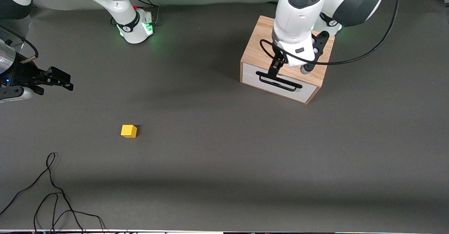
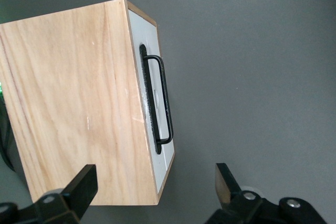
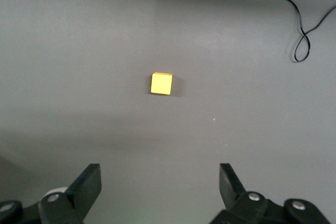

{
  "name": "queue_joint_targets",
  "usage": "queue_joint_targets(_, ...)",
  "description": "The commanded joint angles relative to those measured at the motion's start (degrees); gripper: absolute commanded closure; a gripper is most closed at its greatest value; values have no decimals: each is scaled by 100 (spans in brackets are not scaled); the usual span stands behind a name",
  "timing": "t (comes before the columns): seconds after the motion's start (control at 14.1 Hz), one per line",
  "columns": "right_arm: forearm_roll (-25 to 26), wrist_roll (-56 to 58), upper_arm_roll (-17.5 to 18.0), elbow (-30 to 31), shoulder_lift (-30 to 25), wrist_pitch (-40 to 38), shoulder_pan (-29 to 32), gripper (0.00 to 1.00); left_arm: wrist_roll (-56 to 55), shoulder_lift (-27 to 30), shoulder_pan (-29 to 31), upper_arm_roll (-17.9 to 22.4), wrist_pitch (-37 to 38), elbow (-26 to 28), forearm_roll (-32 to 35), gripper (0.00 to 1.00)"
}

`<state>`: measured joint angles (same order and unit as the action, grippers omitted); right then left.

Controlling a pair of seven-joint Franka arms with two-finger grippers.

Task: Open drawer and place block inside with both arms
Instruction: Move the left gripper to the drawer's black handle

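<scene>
Drawer [image 1: 277, 83] sits closed in oak box [image 1: 261, 49] at left arm's end of table [image 1: 224, 149]. Left gripper [image 1: 275, 73] hangs over handle [image 1: 279, 81], jaws wide per wrist view, holding nothing. Right gripper [image 1: 59, 78] wide open, empty, over bare table. Block [image 1: 128, 131] lies apart; cable [image 3: 296, 17] nearby.

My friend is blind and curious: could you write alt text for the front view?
A robot arm's open left gripper hangs over a closed drawer in a wooden box. A small yellow block sits alone on the grey table, with the open right gripper waiting at the table's edge.
</scene>
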<state>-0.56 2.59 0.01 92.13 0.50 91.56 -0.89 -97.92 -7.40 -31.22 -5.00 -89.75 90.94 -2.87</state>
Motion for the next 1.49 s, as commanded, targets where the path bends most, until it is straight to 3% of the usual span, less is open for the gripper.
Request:
queue_joint_targets(0.0, 47, -443, 52, -151, 73, -68, 1, 0, -17, -112, 63, 61, -322, 291, -82, 0)
queue_joint_targets(0.28, 346, -391, 52, -107, 90, -77, -113, 0, 10, -472, 230, 69, -1157, 836, 5, 0)
queue_joint_targets(0.57, 363, -356, 60, -99, 99, -15, -131, 0, 10, -1043, 257, 69, -1641, 873, 32, 0)
queue_joint_targets(1.42, 372, -355, 52, -107, 134, 3, -307, 0, -16, -1299, 152, 26, -1879, 1426, 15, 0)
